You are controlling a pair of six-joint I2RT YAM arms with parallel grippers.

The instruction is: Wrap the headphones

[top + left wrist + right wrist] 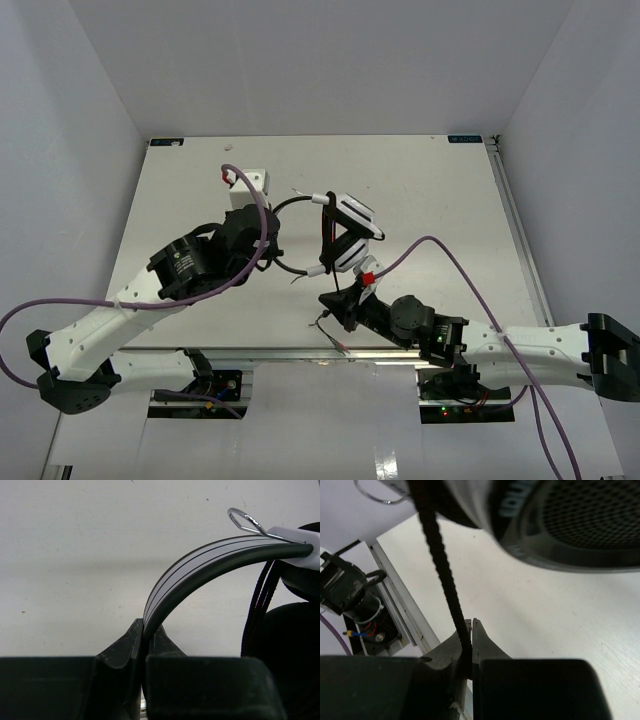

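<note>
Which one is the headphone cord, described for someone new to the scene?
Above the white table, find the headphones near its centre. The cord is the thin black braided line running from them into the right gripper's fingers. It is much thinner and darker than the thick purple robot cables.

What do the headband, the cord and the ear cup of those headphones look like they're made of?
Headband: smooth, semi-glossy strip with thin lines, probably plastic or rubber-coated. Cord: black, with a woven, ropy texture, likely braided fabric sheath. Ear cup: fine dark mesh grille inside a glossy rim, metal or plastic, hard to tell.
</note>
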